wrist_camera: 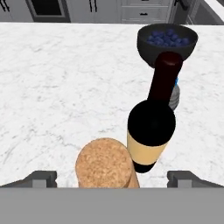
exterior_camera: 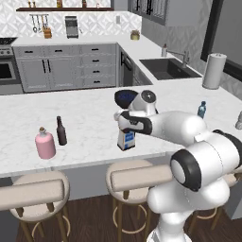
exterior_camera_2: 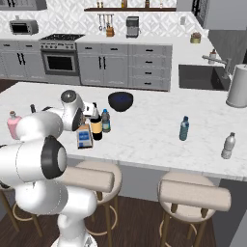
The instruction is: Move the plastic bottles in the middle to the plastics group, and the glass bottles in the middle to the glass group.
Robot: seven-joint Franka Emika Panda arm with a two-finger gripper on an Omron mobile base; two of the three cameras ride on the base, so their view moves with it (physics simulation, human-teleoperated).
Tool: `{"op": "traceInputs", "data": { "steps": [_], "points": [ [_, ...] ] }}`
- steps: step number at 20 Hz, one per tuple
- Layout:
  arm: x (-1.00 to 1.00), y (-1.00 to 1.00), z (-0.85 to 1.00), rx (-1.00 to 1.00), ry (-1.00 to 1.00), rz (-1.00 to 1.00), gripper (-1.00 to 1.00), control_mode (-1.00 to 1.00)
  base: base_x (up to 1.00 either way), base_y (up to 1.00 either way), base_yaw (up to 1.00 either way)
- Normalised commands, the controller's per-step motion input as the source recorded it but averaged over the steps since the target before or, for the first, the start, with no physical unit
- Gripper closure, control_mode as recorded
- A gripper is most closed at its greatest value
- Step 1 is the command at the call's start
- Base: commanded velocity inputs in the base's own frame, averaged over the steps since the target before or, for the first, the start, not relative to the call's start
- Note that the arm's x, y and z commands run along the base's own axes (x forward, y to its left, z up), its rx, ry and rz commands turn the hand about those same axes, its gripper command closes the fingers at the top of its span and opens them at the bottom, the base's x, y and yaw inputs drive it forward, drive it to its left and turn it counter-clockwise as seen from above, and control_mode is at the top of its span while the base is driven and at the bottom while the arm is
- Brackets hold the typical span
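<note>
Gripper (wrist_camera: 111, 179): spread wide, poised over cork (wrist_camera: 105, 162) of pale bottle (exterior_camera: 126, 139).
Wine bottle (wrist_camera: 153, 127): just beside it, upright.
Bowl (wrist_camera: 167, 40): beyond, on counter (wrist_camera: 65, 87).

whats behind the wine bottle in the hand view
A small ribbed bottle stands right behind the wine bottle, mostly covered by it; the right base view shows its blue cap. Farther back sits a dark bowl holding blue contents.

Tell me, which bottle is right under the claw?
The squarish pale bottle with the cork top, sitting between the open claw tips. The dark wine bottle stands just past it.
</note>
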Motion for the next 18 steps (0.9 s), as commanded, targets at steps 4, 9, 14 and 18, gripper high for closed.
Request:
{"op": "traceInputs", "data": {
  "steps": [4,9,14,18],
  "points": [
    [0.23,0.05,-0.08,0.00,0.00,0.00,-1.00,-1.00,0.00,0.00,0.00],
    [0.10,0.01,-0.12,0.00,0.00,0.00,-1.00,-1.00,0.00,0.00,0.00],
    [0.00,0.02,-0.21,0.00,0.00,0.00,-1.00,-1.00,0.00,0.00,0.00],
    [0.03,0.06,-0.17,0.00,0.00,0.00,-1.00,-1.00,0.00,0.00,0.00]
  ]
}}
